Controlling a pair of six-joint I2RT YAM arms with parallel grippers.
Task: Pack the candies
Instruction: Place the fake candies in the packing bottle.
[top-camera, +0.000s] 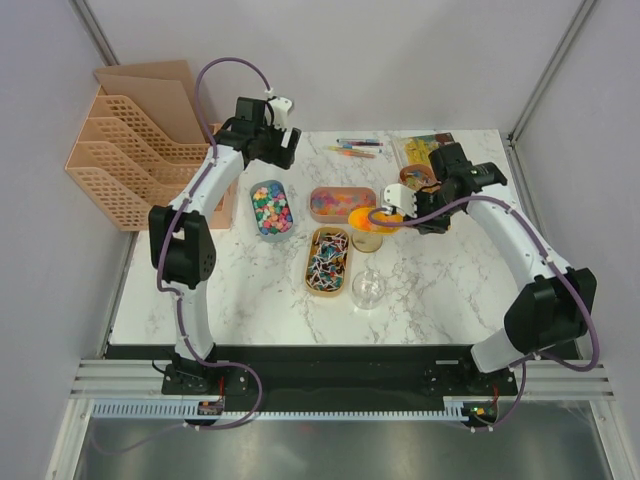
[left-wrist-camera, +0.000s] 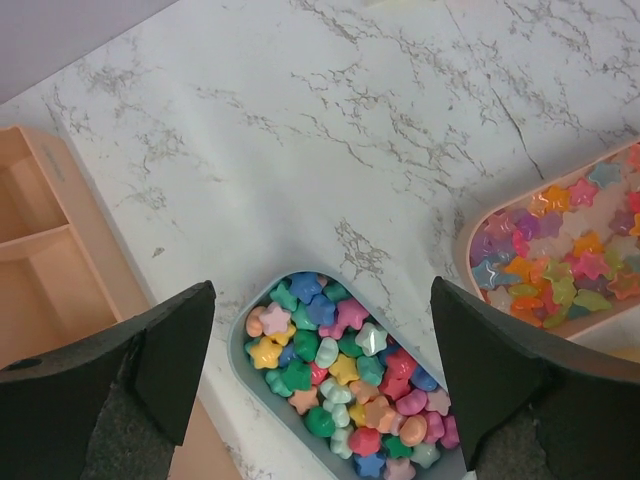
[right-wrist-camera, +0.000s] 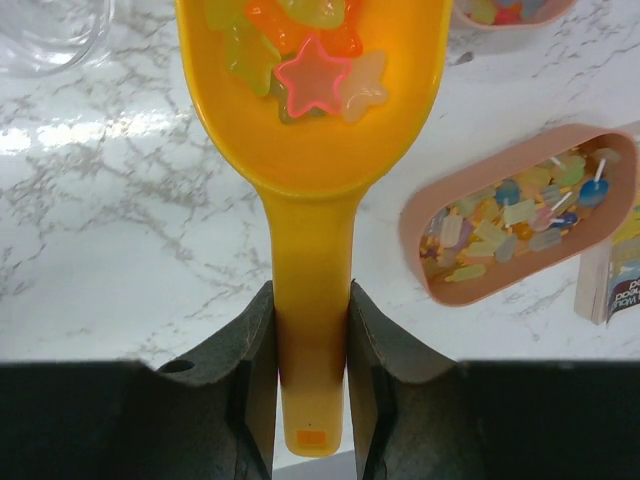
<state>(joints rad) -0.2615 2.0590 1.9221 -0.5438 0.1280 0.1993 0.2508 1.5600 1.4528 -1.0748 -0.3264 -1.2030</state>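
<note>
table (top-camera: 430, 280): a smooth white stone-look top is shown, veined in grey, with a faint sheen.
scoop (right-wrist-camera: 312, 260): glossy yellow-orange plastic, lit through at the bowl.
candies (left-wrist-camera: 340, 390): smooth and shiny; those in the scoop are seen to be translucent.
grey tray (left-wrist-camera: 234, 350): matt plastic, smooth-rimmed.
pink tray (right-wrist-camera: 410, 225): matt plastic.
left fingers (left-wrist-camera: 180, 350): black, matt, finely grained.
rack (top-camera: 110, 160): peach plastic, moulded as open lattice.
glass (top-camera: 367, 290): clear, glossy.
arms (top-camera: 195, 310): white glossy shells, joined by black housings.

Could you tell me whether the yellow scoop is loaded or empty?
Loaded: the scoop holds a few star candies in its bowl, its handle clamped between the fingers of the right gripper.
</note>
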